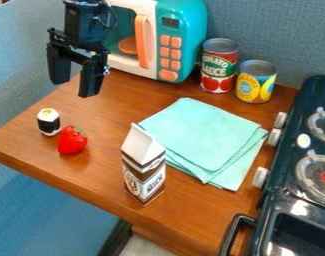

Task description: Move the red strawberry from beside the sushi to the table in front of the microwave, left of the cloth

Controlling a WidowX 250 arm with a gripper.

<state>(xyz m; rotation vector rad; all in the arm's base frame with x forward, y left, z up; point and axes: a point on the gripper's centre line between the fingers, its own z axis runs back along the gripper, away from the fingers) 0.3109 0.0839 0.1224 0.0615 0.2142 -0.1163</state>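
Two fingers of the gripper (pixel 74 88) stand wide apart with nothing between them, above the far left part of the tabletop (pixel 108 175) and in front of the toy microwave (pixel 181 30). Nearest you have the toy sushi roll (pixel 48 122), upright close to the left edge, and the strawberry (pixel 72 140) just beside it, toward the front edge.

Watch that pair: with the fingers this wide, a descent over one could clip the other, and the rounded strawberry could roll off the edge if nudged. The milk carton (pixel 144 167) stands tall and narrow beside the folded cloth (pixel 201 135), so a low sideways sweep might tip it. Raising or turning the arm carelessly could knock the microwave's door handle (pixel 143 42).

You can't judge well how high the fingertips hang from this slant. The arm hides part of the microwave's front, and you can't tell whether its door is fully closed. Behind the cloth, the tomato sauce can (pixel 219 65) and the pineapple can (pixel 256 82) stand so close that contact is unclear. The right edge cuts off the stove (pixel 275 207).
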